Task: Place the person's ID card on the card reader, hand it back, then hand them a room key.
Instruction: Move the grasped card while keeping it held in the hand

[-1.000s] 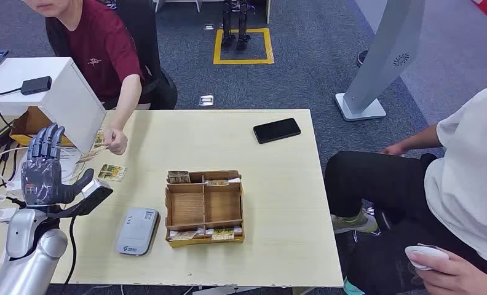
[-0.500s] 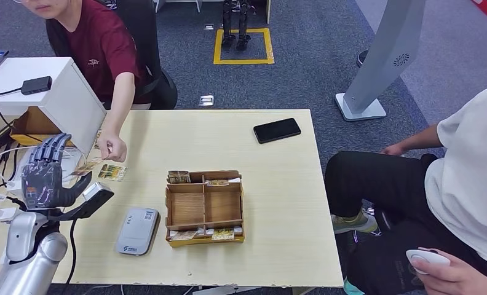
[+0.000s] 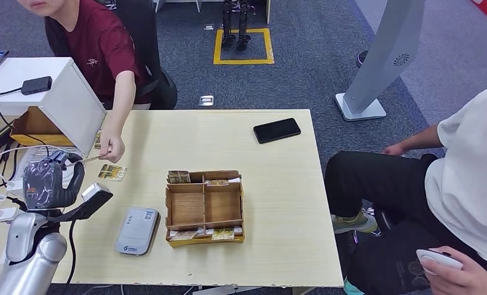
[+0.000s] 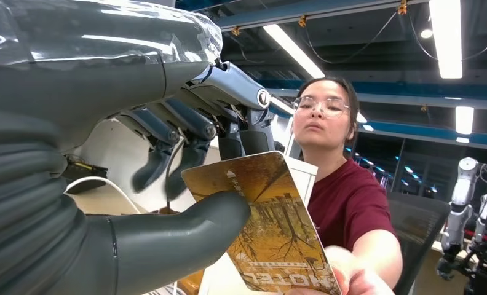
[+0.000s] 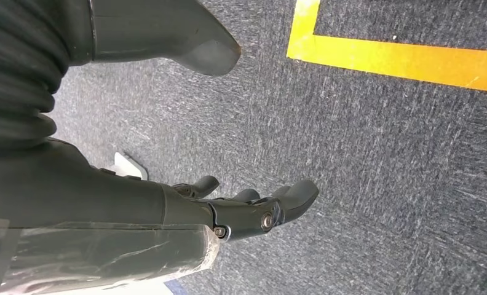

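My left robot hand (image 4: 167, 178) and the person's hand (image 3: 113, 147) both hold the gold card (image 4: 265, 227).
Thumb under, fingers curled over, I pinch its near end left of the card reader (image 3: 136, 231) on the bench (image 3: 278, 203). My right robot hand (image 5: 229, 209) hangs over carpet, fingers loosely spread, holding nothing.

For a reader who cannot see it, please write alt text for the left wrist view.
The robot's left hand pinches a golden card printed with HOTEL between its thumb and dark fingers, while a person's hand holds the card's other end. The person in a dark red shirt and glasses sits just behind, under ceiling lights.
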